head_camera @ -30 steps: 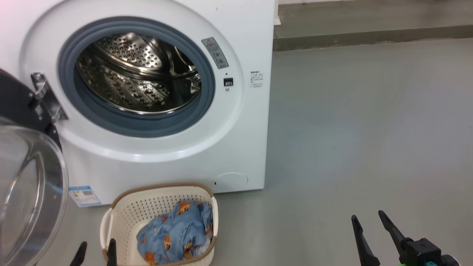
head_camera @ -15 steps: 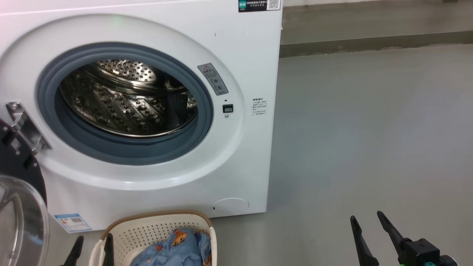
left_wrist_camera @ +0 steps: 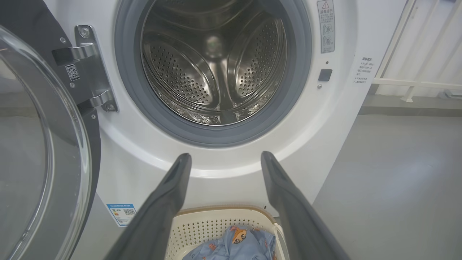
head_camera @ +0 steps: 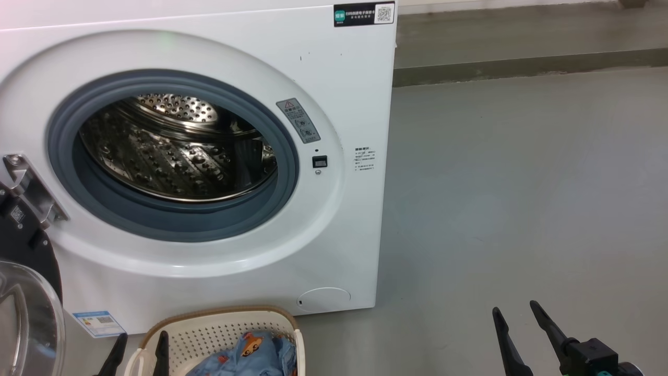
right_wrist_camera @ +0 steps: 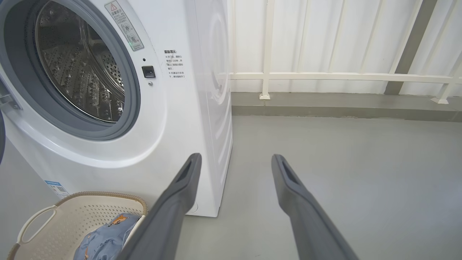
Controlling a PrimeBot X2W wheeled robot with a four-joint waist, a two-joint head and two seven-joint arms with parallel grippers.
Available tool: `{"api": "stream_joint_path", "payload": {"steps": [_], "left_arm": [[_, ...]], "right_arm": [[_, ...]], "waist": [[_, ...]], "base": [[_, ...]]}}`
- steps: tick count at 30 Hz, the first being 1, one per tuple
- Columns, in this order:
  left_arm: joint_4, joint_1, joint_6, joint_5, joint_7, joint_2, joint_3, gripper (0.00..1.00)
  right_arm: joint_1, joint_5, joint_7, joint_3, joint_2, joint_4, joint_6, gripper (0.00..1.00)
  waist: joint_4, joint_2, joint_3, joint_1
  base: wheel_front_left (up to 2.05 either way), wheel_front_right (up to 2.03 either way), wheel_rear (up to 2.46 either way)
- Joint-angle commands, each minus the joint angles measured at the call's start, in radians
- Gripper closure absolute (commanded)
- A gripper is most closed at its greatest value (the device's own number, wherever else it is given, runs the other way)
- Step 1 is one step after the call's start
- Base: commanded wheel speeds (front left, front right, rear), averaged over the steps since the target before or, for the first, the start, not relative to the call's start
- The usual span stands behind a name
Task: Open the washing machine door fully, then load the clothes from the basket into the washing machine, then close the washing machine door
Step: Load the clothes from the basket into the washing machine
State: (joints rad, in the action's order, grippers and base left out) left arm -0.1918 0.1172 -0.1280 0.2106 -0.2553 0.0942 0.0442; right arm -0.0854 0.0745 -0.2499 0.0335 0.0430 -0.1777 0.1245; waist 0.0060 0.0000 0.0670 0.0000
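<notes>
The washing machine (head_camera: 334,235) stands on the grey floor (head_camera: 522,183) with its mouth uncovered. The washing machine door (head_camera: 26,313) is swung out to the left in the head view on a metal hinge (head_camera: 31,188), with its clear glass bowl bulging toward the robot. Inside the grey rubber gasket (head_camera: 172,227), the perforated steel drum (head_camera: 172,156) is in plain sight. The basket (head_camera: 219,312) sits on the floor just in front of the washer, below the opening. The clothes (head_camera: 250,355), a light blue bundle printed with orange-brown animals, lie inside it. The left gripper (head_camera: 141,342) hovers at the basket's left end, its two dark fingers spread wide and holding nothing. One finger overlaps the basket's rim in the head view, and it cannot be told whether it touches. The right gripper (head_camera: 514,310) hangs over the floor well to the right of the machine, its fingers likewise wide apart and empty
</notes>
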Motion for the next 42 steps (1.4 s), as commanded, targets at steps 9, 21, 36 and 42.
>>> {"api": "stream_joint_path", "payload": {"steps": [9,21,36,42], "left_arm": [[0.02,-0.026,-0.003,0.013,-0.006,0.018,0.018,0.0],[0.019,-0.025,-0.003,0.023,-0.006,0.021,0.016,0.0],[0.022,-0.025,-0.003,0.05,-0.006,0.03,0.01,0.0],[0.028,-0.036,-0.003,0.067,-0.006,0.045,0.004,0.0]], "right_arm": [[0.025,0.015,-0.012,-0.034,0.007,0.016,0.006,0.0],[0.023,0.017,-0.012,-0.039,0.007,0.013,0.006,0.0],[0.028,0.041,-0.012,-0.061,0.007,0.007,0.006,0.0],[0.033,0.045,-0.012,-0.081,0.007,0.013,0.006,0.0]], "waist": [[0.002,0.0,0.002,0.0],[0.005,0.0,-0.004,0.0],[-0.009,0.0,-0.061,0.0],[-0.013,0.0,-0.106,0.0]], "base": [[0.0,0.0,0.0],[0.0,0.0,0.0],[0.0,0.0,0.0],[0.0,0.0,0.0]]}}
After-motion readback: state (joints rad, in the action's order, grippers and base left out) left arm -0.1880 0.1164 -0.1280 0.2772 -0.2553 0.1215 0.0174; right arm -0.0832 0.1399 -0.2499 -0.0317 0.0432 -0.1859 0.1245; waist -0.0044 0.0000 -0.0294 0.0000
